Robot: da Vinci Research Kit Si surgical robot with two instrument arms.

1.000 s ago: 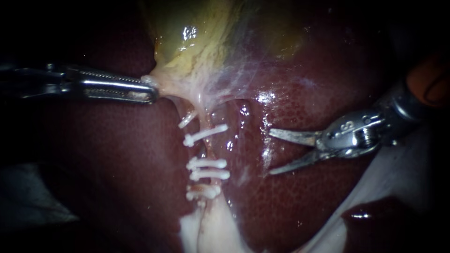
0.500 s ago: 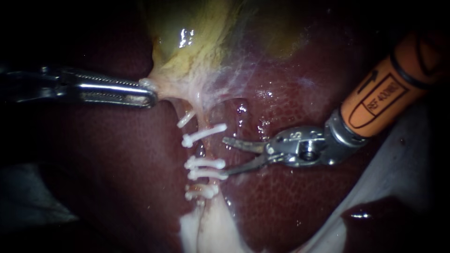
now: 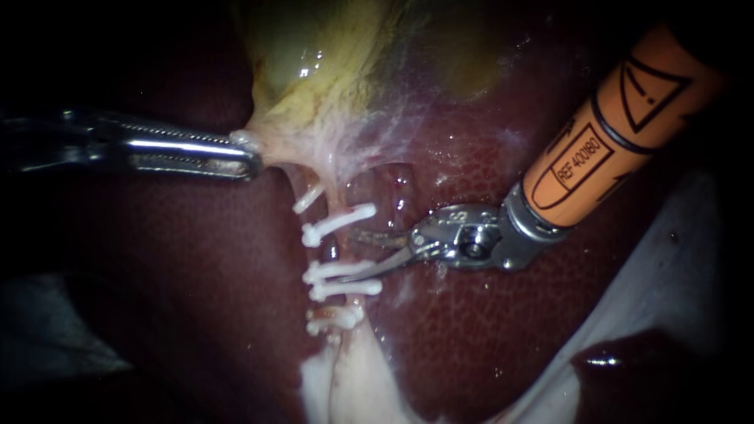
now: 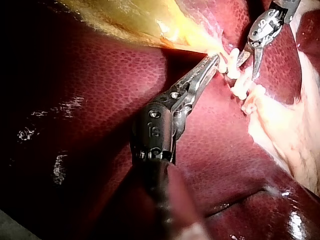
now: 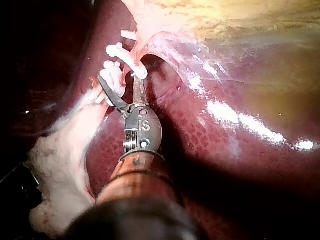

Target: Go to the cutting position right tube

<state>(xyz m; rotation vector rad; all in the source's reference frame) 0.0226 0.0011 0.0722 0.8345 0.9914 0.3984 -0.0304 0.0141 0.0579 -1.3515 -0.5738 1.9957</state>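
Between upper clip [image 3: 342,224] and lower clip pair [image 3: 343,281] on right tube [image 3: 338,206]: bare gap = cut site. Sits right at tips of right instrument [image 3: 349,254], blades spread, one above the gap, one below. Lower blade touching or just beside lower clip pair, can't tell which. Unclear from endoscope view: tube properly btw blades, or only under tips. Right wrist view: apparently straddled, one blade each side.

Tube long axis: from gallbladder [image 3: 314,86] neck down across liver [image 3: 487,338] toward pale tissue [image 3: 345,377] at liver's lower edge. Blade approach from the side, approx perp to that axis, so good line for a square cut.

Right instrument nearer by far, and the only one w/ blades. Pose: shaft slanting in from upper right, wrist angled toward tube, tips low near liver surface.

Left instrument [image 3: 250,159]: jaws clamped on gallbladder neck tissue, well apart from cut site, holding it out to the side; tube apparently stretched.

Judgement: positioning nearly done; prob. small advance needed to seat tube deeper btw blades. Risk: catching lower clip pair or liver under tips.
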